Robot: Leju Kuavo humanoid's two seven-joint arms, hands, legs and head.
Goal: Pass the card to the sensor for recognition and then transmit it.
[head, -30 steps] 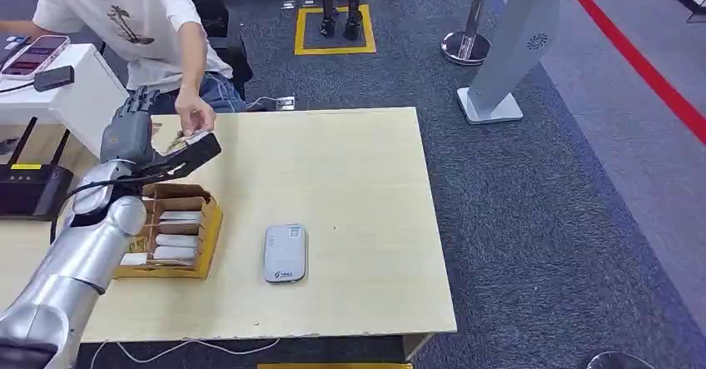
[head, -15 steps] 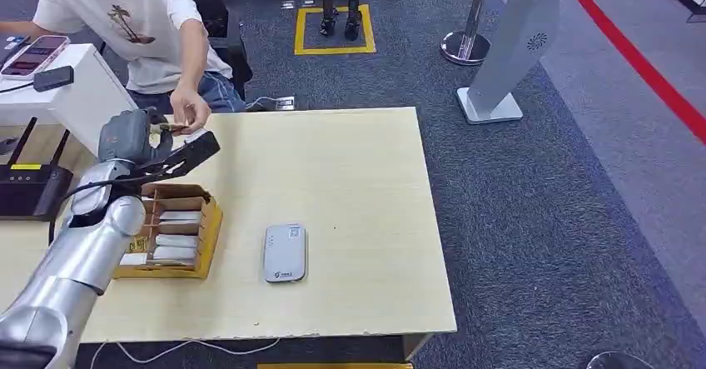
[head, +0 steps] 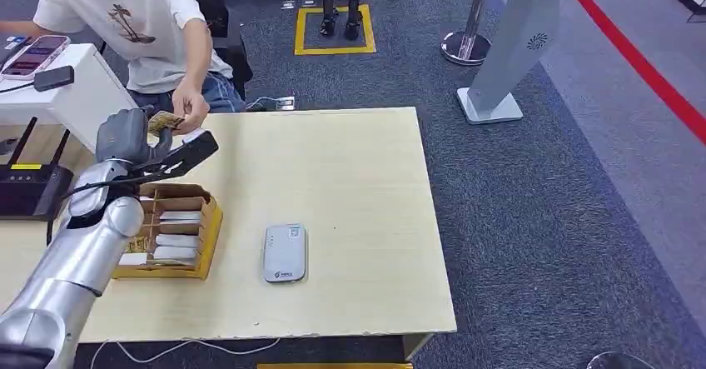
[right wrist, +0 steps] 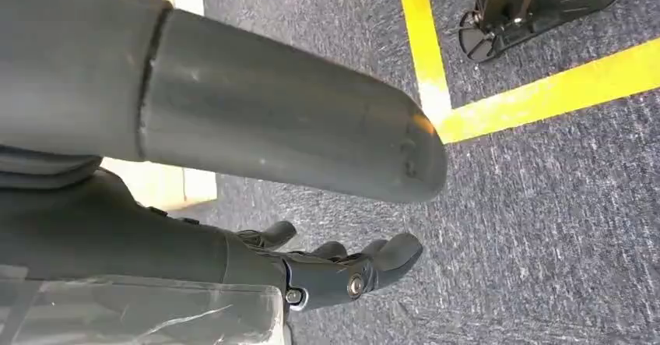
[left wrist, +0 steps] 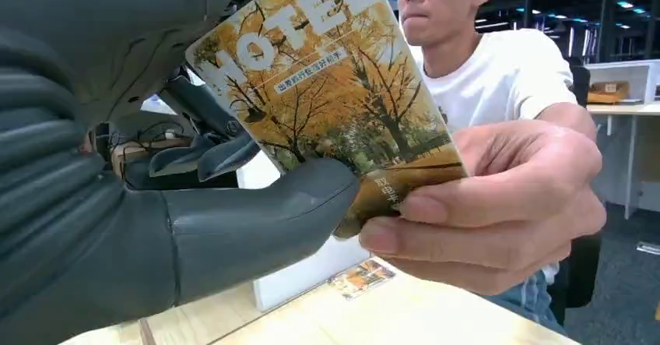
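In the head view my left hand (head: 125, 136) is raised over the table's far left corner and holds a yellow card (head: 164, 121). A person's hand (head: 190, 111) pinches the same card from the other side. Close up, the card (left wrist: 327, 80) shows autumn trees and the word HOTEL. My thumb (left wrist: 257, 212) presses its lower edge, and the person's fingers (left wrist: 498, 205) grip the end next to it. The grey-white sensor (head: 285, 252) lies flat near the table's front. My right hand (right wrist: 342, 271) hangs over the carpet, holding nothing, its fingers loosely apart.
A yellow box (head: 208, 227) with several cards stands on the wooden table (head: 350, 177), under my left forearm. The person sits behind the far left corner. A black router (head: 33, 190) and a white side desk (head: 79, 94) are to the left. A grey sign stand (head: 512, 52) stands on the carpet.
My left hand's raised fingers have curled in around the card. The card and the person's hand have shifted a little towards the table's far edge and remain together.
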